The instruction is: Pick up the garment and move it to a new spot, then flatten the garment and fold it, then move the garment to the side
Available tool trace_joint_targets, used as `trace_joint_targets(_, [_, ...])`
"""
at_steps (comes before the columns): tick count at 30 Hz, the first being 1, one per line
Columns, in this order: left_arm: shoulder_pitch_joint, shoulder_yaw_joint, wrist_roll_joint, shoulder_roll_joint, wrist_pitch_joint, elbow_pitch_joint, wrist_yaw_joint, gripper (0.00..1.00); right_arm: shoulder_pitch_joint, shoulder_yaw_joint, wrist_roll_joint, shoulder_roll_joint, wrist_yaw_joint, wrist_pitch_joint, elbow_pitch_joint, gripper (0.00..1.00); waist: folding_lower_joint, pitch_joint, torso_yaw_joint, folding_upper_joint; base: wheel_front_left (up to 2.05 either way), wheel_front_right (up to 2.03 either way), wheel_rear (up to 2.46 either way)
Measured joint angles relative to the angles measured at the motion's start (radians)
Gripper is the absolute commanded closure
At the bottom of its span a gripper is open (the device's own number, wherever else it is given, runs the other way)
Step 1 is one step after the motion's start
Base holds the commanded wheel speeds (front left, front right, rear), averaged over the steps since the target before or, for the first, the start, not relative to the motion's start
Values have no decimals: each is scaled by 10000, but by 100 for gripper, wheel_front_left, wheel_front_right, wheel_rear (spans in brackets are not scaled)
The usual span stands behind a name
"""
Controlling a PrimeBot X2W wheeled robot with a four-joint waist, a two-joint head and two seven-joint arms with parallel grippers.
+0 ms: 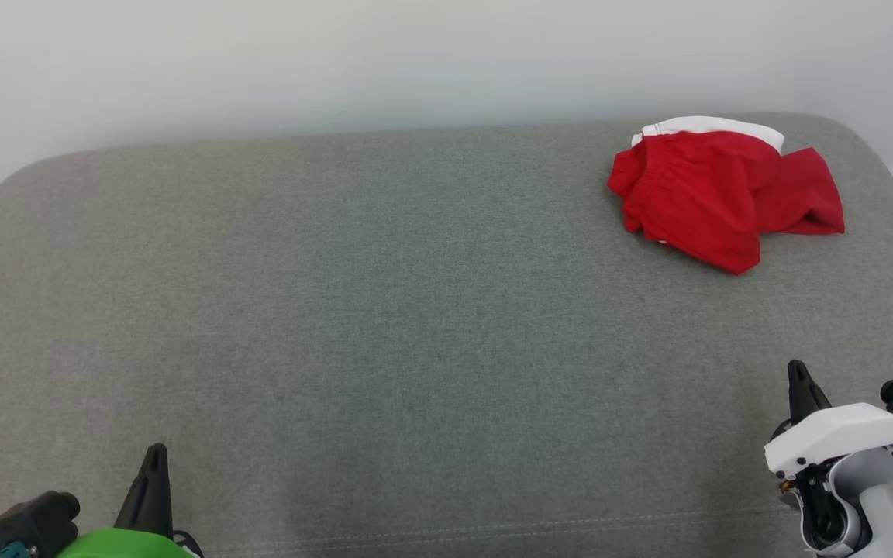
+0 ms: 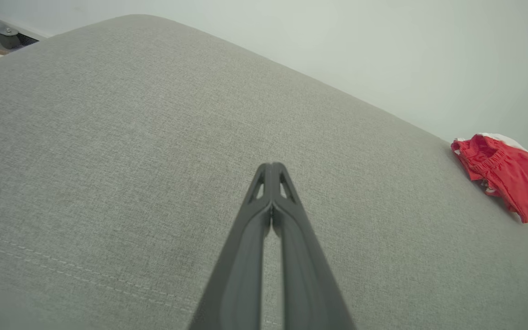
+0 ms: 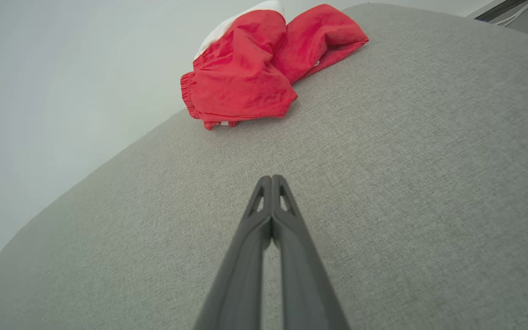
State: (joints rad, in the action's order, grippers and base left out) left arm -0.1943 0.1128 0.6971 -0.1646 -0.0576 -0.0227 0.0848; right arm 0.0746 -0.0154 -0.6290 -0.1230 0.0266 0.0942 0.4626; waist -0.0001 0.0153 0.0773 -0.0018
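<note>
Right end effector (image 3: 271, 179), garment (image 3: 250, 75) well ahead

Crumpled red garment (image 1: 714, 194) at far right, grey cushion (image 1: 384, 310), white wall (image 1: 338, 62)

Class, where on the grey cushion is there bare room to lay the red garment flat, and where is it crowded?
Free: the middle of the grey cushion, between the left tool and right tool, back to the wall-side edge; also its far left corner. Crowded: the far right corner, where the red garment lies.
</note>
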Motion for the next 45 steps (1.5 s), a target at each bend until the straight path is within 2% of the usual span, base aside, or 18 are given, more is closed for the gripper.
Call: trace_joint_targets(45, [1224,-773,5724,489,677,1511,-1091,100,3,1012,-5760,518,-863,-1350,-988,100,0,-113,-474,0,0,0,0])
